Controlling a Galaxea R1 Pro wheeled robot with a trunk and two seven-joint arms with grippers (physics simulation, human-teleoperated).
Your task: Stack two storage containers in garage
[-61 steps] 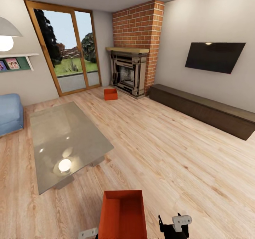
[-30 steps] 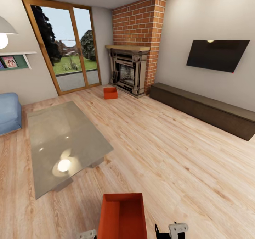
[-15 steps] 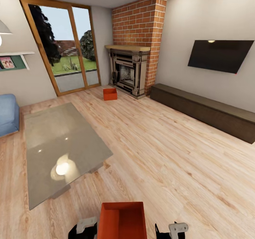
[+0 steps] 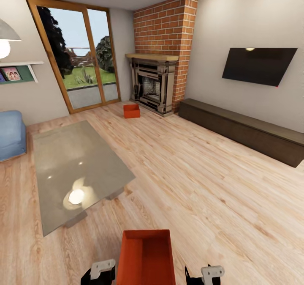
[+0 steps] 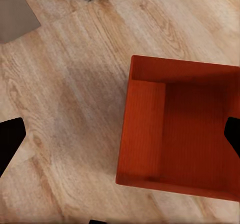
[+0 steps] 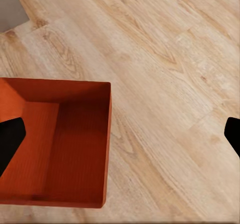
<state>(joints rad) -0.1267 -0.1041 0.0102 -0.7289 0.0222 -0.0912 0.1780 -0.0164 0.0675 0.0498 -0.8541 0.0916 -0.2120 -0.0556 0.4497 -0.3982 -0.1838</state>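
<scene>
Right at the near edge of the head view sits one orange-red storage container [image 4: 146,257], open top up, resting on the light wood-plank floor [image 4: 211,183] between the two arms. The left gripper [image 4: 98,273] hangs just beside its left wall, the right gripper [image 4: 205,275] just off its right side. From the left wrist camera, the container [image 5: 182,134] lies between the spread dark fingertips [image 5: 10,141], one tip over bare planks, the other over the bin's interior: fingers wide apart, holding nothing. The right wrist camera tells the same story: the container [image 6: 55,141] lies under one fingertip [image 6: 10,139], bare floor under the other, jaws spread and empty.

Further out on the left, a low grey glass-topped table [image 4: 76,171] catches a lamp reflection, with a blue sofa [image 4: 12,133] beyond it at the left edge. Along the right wall runs a long dark low cabinet [image 4: 245,130], a black television [image 4: 259,66] mounted above it.

At the far end, the second storage container [image 4: 131,110] sits on the planks near the stone fireplace [image 4: 153,86] with its brick chimney [image 4: 166,27], and close to the wood-framed glass doors [image 4: 78,52].
</scene>
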